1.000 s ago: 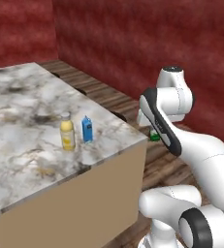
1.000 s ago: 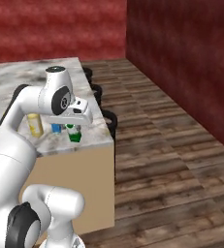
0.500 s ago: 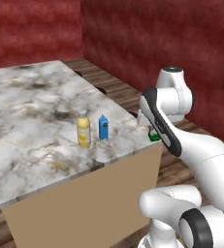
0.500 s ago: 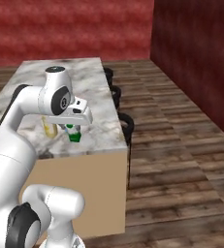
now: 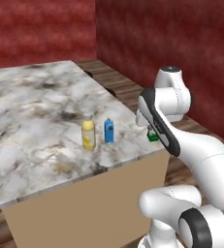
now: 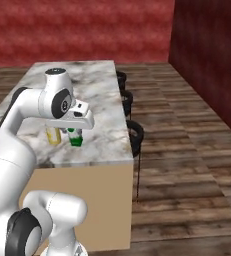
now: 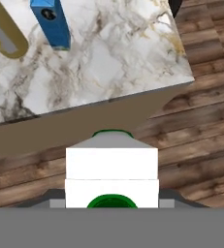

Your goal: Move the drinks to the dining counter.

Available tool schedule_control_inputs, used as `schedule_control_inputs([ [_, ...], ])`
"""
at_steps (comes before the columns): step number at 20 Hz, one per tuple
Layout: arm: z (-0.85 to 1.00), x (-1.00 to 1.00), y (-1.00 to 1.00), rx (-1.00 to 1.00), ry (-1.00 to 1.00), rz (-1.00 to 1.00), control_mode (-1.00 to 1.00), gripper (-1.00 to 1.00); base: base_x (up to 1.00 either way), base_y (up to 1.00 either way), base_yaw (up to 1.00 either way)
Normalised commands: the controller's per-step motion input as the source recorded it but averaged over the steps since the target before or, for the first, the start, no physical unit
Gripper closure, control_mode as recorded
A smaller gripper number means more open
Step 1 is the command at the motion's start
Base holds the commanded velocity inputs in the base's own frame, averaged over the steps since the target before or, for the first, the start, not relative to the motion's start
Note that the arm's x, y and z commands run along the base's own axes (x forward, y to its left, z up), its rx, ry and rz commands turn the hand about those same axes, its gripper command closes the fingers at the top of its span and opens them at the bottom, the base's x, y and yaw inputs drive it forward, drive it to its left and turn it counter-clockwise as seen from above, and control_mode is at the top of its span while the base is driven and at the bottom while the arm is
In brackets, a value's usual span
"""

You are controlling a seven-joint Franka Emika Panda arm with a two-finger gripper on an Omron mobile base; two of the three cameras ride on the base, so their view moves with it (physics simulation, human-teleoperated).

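My gripper (image 7: 111,196) is shut on the green-and-white carton (image 7: 111,170), which hangs just off the near corner of the dining counter (image 7: 118,58), above the wooden floor. In the left base view the carton (image 5: 153,137) peeks out green under my hand at the counter's (image 5: 31,111) right edge. On the marble top stand the yellow bottle (image 5: 88,135) and the blue carton (image 5: 108,131), side by side near the front edge. The hand view shows the bottle (image 7: 4,36) and the blue carton (image 7: 50,22) at top left. From the right base view, the held carton (image 6: 76,138) is beside the bottle (image 6: 53,135).
Black stools (image 6: 133,133) line the counter's right side in the right base view. Dark red walls (image 5: 171,34) stand behind and to the right. Wooden floor (image 6: 187,150) spreads open to the right of the counter.
Both base views have shifted as the base drives, so the counter now sits closer and more centred. The hand has kept its hold on the green-and-white carton.
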Motion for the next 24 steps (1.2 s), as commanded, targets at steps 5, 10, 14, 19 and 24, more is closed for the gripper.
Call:
schedule_control_inputs([
  [5, 0.0, 0.0, 0.0, 0.0, 0.0, 0.0, 1.0, 1.0, 0.16, -0.41, 0.13],
  [10, 0.0, 0.0, 0.0, 0.0, 0.0, 0.0, 1.0, 1.0, 0.25, -0.25, 0.13],
  [14, 0.0, 0.0, 0.0, 0.0, 0.0, 0.0, 1.0, 1.0, 0.34, -0.05, 0.13],
  [19, 0.0, 0.0, 0.0, 0.0, 0.0, 0.0, 1.0, 1.0, 0.4, -0.11, 0.14],
  [24, 0.0, 0.0, 0.0, 0.0, 0.0, 0.0, 1.0, 1.0, 0.32, -0.29, 0.13],
])
